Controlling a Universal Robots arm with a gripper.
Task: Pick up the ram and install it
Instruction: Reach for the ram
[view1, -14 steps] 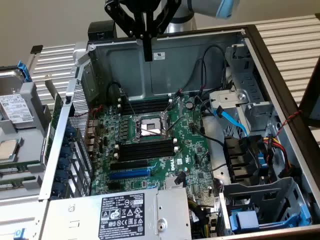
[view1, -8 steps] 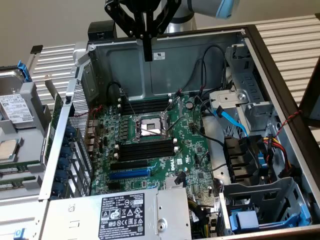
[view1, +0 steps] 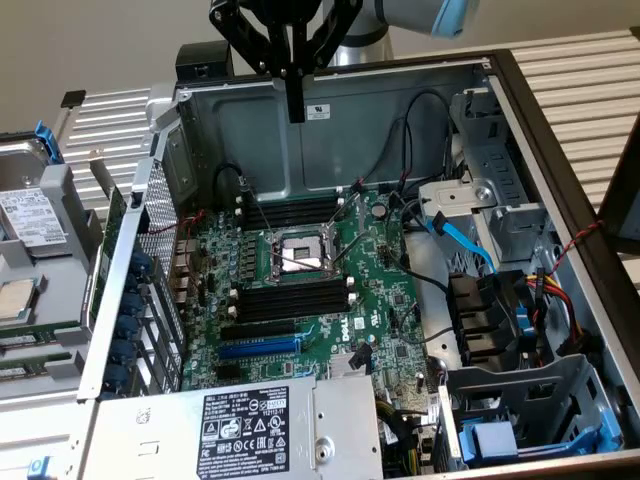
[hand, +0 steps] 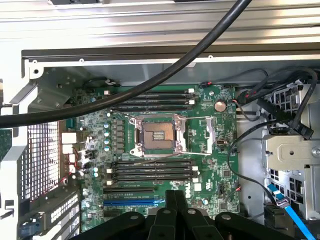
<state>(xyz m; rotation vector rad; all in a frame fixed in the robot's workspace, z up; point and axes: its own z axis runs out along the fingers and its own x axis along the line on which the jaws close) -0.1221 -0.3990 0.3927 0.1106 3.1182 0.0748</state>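
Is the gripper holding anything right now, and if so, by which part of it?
Nothing is held. The gripper hangs shut, with nothing between its fingers, above the open computer case and its motherboard.

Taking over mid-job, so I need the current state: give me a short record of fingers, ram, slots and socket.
fingers: shut, empty, raised over the open case
ram: probably the green stick outside the case, at the exterior view's left; not held
slots: black, on both sides of the socket, all empty
socket: mid-board, uncovered
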